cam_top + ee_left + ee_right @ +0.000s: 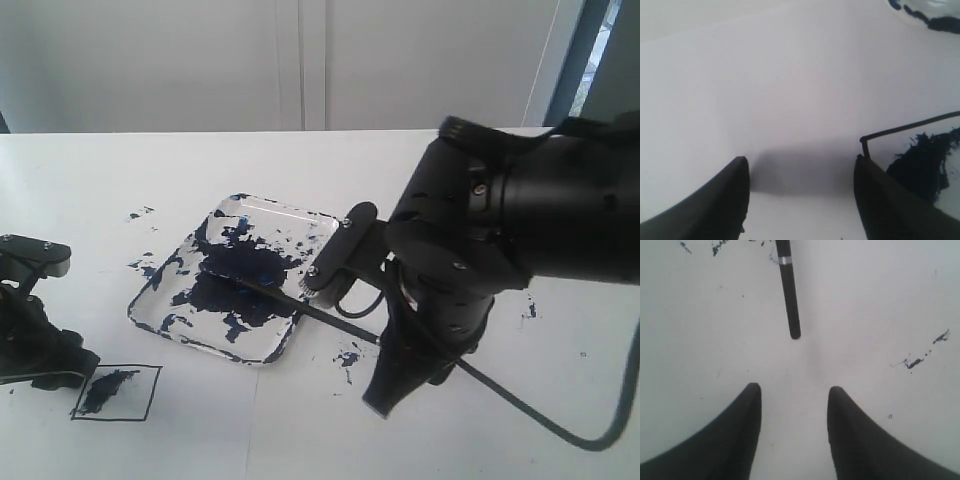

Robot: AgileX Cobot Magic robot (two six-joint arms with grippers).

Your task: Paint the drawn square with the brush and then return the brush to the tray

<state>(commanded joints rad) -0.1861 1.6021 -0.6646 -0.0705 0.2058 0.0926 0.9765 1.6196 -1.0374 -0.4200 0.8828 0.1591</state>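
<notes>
1. White table [90, 180] fills most of the view. Plain pale wall [200, 60] behind w/ a vertical seam, window strip [600, 50] at far top right.
2. Tabletop is messy: dark blue splatters [348, 358] around the tray, more flecks near the R arm.
3. Tray [285, 205] sits approx. mid-table, clear, big blue-black blot inside.
4. Brush [345, 325] lies slanted. Its wet end is on the blot in the tray, and the handle crosses the rim and sticks out toward the R arm. In the R wrist view the brush [788, 290] shows its silver band, butt end over bare table.
5. R gripper [795, 389] points down just short of the brush's butt end, not touching it. Jaws well apart, nothing btwn them, only table.
6. Square [117, 392] is drawn at the front left, away from the tray, partly daubed dark inside.
7. L gripper [801, 159] is low, right beside the square's left edge. Jaws spread wide, holding nothing, only shadow on the table btwn them.
</notes>
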